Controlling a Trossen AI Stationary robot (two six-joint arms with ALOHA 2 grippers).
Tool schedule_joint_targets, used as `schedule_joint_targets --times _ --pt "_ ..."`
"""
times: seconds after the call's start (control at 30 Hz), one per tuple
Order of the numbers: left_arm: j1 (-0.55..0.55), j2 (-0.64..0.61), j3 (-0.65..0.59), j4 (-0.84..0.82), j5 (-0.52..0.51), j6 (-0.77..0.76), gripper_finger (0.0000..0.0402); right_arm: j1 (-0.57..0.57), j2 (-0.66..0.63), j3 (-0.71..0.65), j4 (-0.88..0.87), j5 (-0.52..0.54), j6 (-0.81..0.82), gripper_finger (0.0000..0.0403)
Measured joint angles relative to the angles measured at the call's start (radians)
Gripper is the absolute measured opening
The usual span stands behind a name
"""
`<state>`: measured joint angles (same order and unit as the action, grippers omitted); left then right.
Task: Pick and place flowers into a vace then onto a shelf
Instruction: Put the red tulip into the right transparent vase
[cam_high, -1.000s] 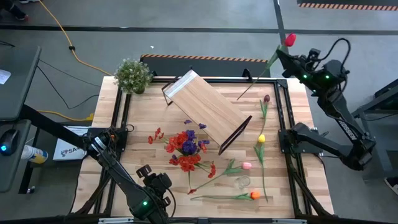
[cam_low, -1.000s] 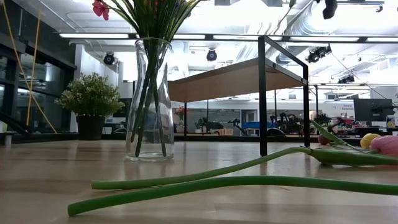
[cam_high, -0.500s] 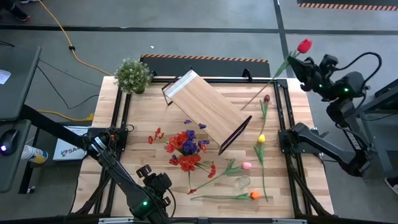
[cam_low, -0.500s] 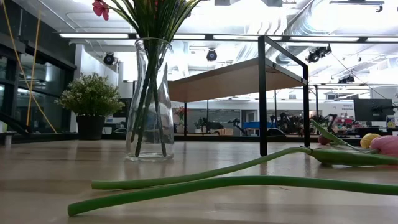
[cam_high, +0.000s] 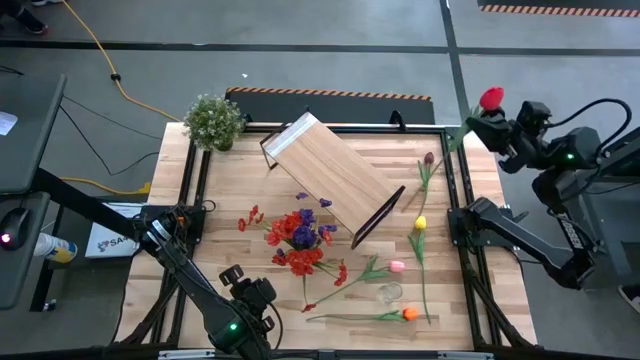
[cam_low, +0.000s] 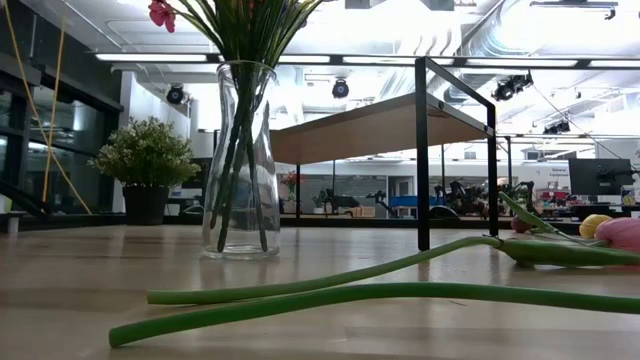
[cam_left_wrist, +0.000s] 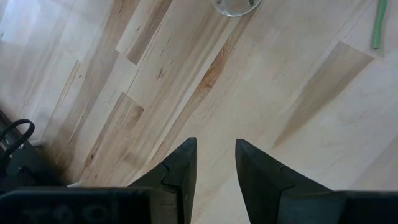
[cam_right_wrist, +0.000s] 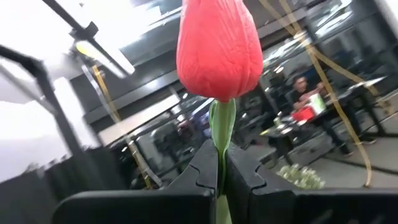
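The low view crops the vase's flowers (cam_low: 245, 20).

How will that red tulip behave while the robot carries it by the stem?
The red tulip is pinched just under its bloom by the right gripper, so the head probably won't wobble. Its long stem hangs free, likely light and bendy, and may swing.

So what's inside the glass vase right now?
The vase holds a bunch of green stems, with red and purple blossoms spread on top. From above, the blooms cover its mouth. The red tulip is in the right gripper.
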<state>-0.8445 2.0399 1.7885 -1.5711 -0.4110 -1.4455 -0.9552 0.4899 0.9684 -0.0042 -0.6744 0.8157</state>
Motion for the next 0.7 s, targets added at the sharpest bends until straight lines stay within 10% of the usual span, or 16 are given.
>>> schedule_joint_targets --times 0.7 --pt "0.0 0.0 0.0 0.008 0.0 0.0 0.0145 0.0 -0.003 0.0 -0.143 -0.233 -0.051 0.0003"
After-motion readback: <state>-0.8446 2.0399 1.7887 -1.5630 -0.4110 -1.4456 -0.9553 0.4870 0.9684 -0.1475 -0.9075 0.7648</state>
